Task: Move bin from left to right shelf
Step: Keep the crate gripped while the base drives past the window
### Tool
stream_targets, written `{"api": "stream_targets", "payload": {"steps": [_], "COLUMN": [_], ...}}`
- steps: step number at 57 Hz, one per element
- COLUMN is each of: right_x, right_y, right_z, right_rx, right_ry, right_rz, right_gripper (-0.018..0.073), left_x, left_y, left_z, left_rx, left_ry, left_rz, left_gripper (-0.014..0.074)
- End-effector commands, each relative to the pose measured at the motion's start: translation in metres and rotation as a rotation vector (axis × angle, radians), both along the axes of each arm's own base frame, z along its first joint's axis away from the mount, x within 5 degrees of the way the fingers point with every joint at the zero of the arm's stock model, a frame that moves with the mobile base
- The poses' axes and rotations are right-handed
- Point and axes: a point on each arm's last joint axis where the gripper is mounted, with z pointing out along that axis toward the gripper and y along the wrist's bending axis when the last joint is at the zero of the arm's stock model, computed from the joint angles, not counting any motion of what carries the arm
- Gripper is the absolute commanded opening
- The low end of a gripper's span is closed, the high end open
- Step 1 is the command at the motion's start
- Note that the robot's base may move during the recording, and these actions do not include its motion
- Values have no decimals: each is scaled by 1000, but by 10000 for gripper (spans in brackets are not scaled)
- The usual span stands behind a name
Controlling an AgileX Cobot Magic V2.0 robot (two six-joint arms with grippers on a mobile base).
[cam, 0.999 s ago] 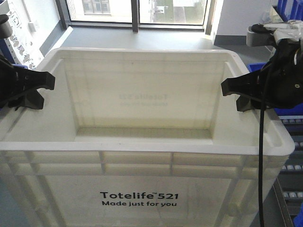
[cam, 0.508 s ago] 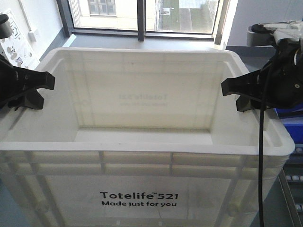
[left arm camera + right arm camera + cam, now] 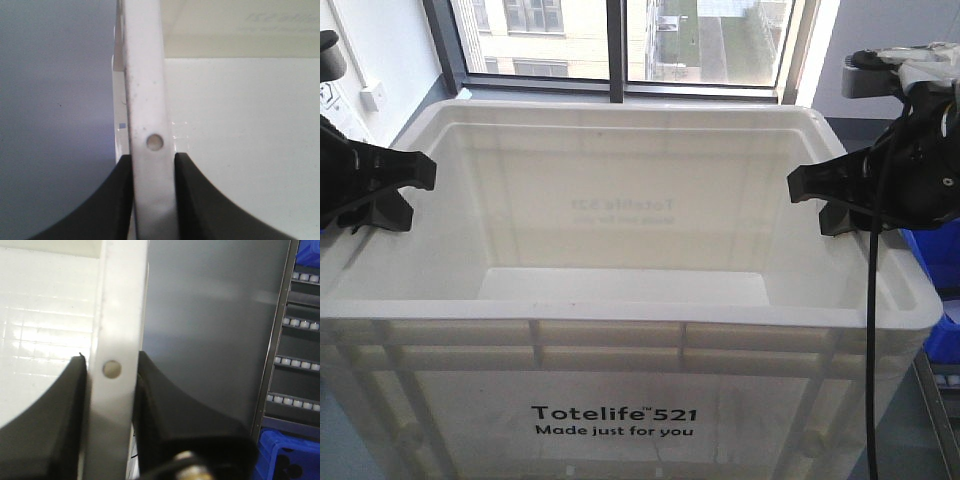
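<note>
wrist views show left gripper (image 3: 152, 156) and right gripper (image 3: 111, 356) fingers (image 3: 205, 200) clamping bin (image 3: 620, 240) rim; front view shows print (image 3: 613, 420).

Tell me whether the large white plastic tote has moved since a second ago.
Yes. The white plastic tote has moved toward the window sill, which now meets its far rim instead of sitting beyond it.

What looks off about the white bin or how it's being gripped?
Nothing stands out. The bin looks level, empty and undamaged; the left gripper and right gripper each clamp a side rim.
</note>
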Motion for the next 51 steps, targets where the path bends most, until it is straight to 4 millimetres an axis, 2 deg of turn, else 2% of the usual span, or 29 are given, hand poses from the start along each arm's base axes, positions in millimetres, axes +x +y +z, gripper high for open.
{"api": "stream_targets", "payload": {"steps": [1, 51], "right_x": [-4, -4], "right_y": [-6, -6], "right_z": [27, 27], "right_rx": [1, 1], "right_ry": [-154, -154], "right_rz": [11, 11], "right_gripper": [0, 0], "left_x": [-3, -3], "left_y": [6, 6], "left_z": [24, 24], "left_rx": [18, 18], "left_ry": [-158, -158], "left_rz": [4, 4], "left_gripper": [-6, -6]}}
